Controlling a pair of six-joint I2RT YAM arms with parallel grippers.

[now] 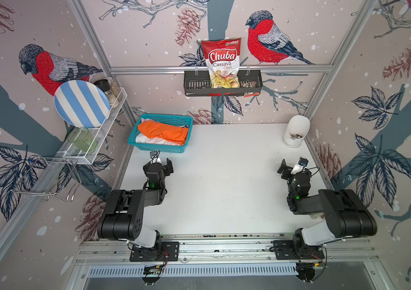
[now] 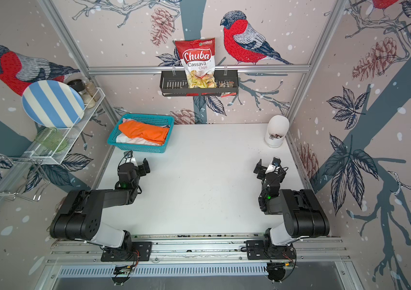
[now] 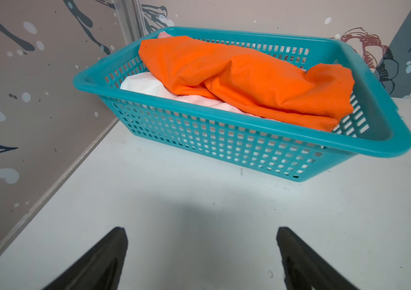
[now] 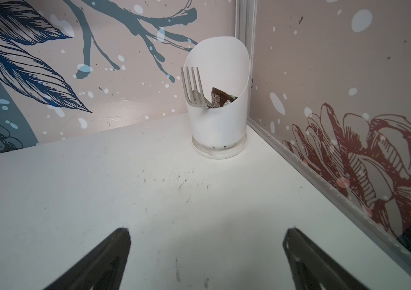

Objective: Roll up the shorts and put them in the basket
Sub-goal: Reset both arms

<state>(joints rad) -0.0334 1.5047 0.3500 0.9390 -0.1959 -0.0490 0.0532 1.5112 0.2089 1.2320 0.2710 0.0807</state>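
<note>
- orange shorts [image 3: 247,80] lie bunched on top of the pile inside the teal basket [image 3: 224,140], not rolled
- white shorts [image 3: 141,85] sit underneath the orange pair, a wide strip peeking out along the basket's near long side
- pale pink fabric [image 3: 207,101] also under the orange pair; print can't be made out, mostly covered
- basket stands at the far left corner of the white table [image 1: 224,188], close to the back wall
- left gripper [image 3: 200,229] spread wide, nothing between the jaws, hovering low over bare table just in front of the basket, not touching it
- right gripper [image 4: 207,229] also spread wide and empty, over the table's right side, pointing toward the far right corner
- white utensil holder [image 4: 217,125] upright in that far right corner, with a fork [image 4: 193,85] standing tines-up inside, plus some dark bits I can't identify
- chips bag [image 1: 222,60] stands in the black wall shelf [image 1: 194,85] on the back wall
- striped plate [image 1: 81,103] leans in the wire rack [image 1: 117,108] on the left wall; green glass [image 1: 81,140] lies in the same rack below the plate
- both arms are folded back near their bases and well apart from each other
</note>
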